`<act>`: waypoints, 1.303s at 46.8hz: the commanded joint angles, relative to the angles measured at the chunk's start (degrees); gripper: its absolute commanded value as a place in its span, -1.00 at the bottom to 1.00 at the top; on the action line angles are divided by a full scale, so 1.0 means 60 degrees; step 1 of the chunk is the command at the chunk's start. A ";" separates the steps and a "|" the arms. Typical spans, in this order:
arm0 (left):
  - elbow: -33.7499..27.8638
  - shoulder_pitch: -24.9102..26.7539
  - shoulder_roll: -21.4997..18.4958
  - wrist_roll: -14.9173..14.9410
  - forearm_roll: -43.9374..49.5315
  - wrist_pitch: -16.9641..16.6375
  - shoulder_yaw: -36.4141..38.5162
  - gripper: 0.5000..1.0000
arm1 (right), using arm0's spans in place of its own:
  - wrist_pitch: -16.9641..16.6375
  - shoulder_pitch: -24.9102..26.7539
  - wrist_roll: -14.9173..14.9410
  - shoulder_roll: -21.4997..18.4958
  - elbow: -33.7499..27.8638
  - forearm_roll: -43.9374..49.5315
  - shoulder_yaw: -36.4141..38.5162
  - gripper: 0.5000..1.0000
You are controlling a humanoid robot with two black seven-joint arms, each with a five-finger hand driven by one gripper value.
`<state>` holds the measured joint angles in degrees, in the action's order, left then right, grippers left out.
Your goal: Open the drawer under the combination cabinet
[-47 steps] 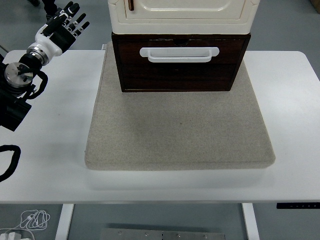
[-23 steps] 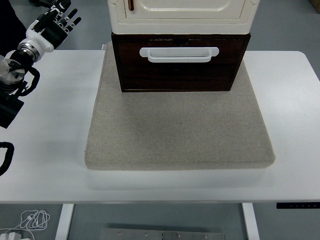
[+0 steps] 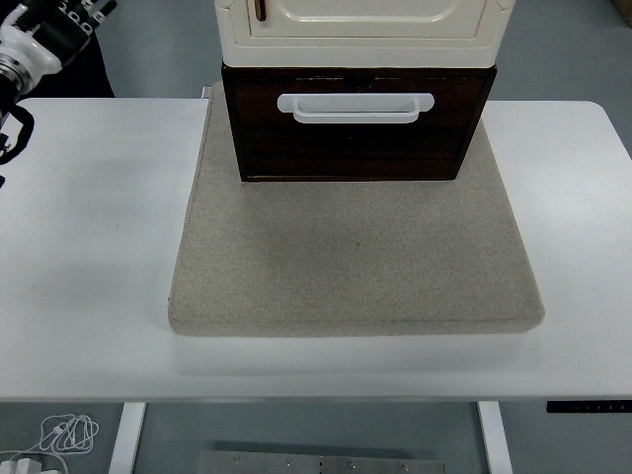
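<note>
Black left hand (image 3: 61, 22) sits at the top-left corner, finger state hidden, off the drawer (image 3: 355, 123).

White table (image 3: 89, 296), on white legs, set on a grey-blue floor (image 3: 563, 49). Grey felt mat (image 3: 355, 257) laid across its middle. White cable (image 3: 64, 432) coiled on floor below.

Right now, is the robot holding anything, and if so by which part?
Nothing is held. The left hand sits at the top left corner, far from the drawer's white handle, which is untouched. No right hand shows.
</note>
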<state>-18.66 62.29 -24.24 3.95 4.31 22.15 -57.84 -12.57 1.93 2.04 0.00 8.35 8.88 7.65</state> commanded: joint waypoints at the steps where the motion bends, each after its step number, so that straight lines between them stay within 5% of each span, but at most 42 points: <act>1: -0.0200 0.0384 -0.0368 0.0001 -0.0015 -0.0015 0.0031 1.00 | 0.0000 0.0001 -0.0003 0.0000 0.0000 0.0000 0.0000 0.70; 12: -0.0844 0.1849 -0.1686 0.0001 -0.0762 -0.0615 0.0602 1.00 | 0.0000 0.0001 -0.0003 0.0000 0.0000 0.0000 0.0000 0.70; 25: -0.4154 0.2699 -0.3342 0.0016 -0.1011 -0.1040 0.0749 1.00 | 0.0000 0.0001 -0.0003 0.0000 0.0000 0.0000 0.0000 0.70; 39: -0.6366 0.4530 -0.3855 0.0031 -0.1978 -0.1802 0.2725 1.00 | 0.0000 0.0001 -0.0003 0.0000 0.0000 0.0000 0.0000 0.70; 61: -0.9443 0.6332 -0.4309 0.0118 -0.1993 -0.1948 0.5406 1.00 | 0.0000 0.0001 -0.0003 0.0000 0.0000 0.0000 0.0000 0.70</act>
<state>-72.60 99.14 -49.63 4.49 -7.66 10.51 -27.93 -12.57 1.93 2.04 0.00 8.35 8.88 7.65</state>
